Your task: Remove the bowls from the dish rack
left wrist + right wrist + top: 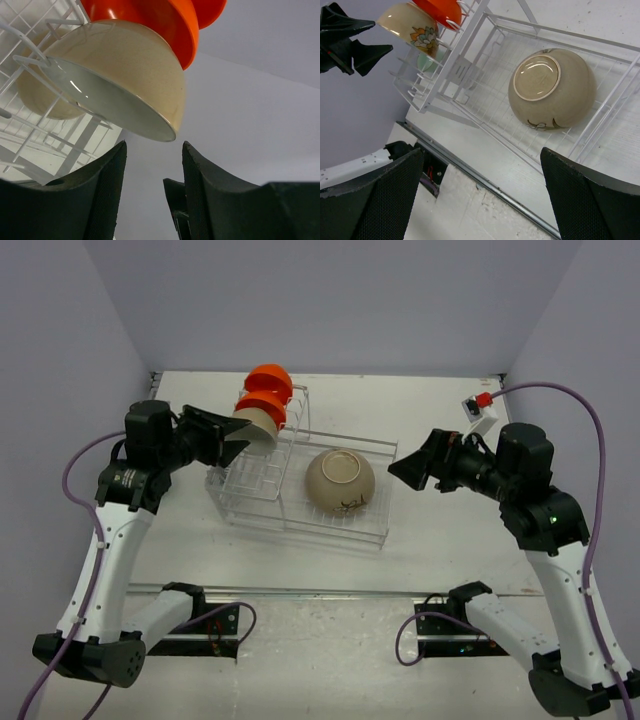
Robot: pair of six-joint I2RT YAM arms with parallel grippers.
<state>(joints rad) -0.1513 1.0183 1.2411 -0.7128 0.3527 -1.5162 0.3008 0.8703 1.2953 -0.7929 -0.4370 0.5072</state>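
Beige bowl (pixel 115 75) is my next pick. It leans on edge in the slotted end of the rack (pixel 330 525), toward the far left of the desk, with two orange bowls (pixel 268 380) standing in the slots behind it. My left gripper (pixel 152 150) is partly open, its fingertips just under the bowl's lower rim and not touching it.

To do this well, I'd put one finger inside the bowl and one outside, so the wall sits deep between the pads. Then I'd close firmly and lift up along the wires. Pulling sideways could snag the rim and drag the orange ones.

A mint bowl (pixel 424 62) shows partly beside the beige one; I'd leave it alone for now. My right gripper (pixel 481 151) is spread and empty, hovering off the rack's right end. It is near the tan bowl (pixel 552 90), which lies upside down in the basket.
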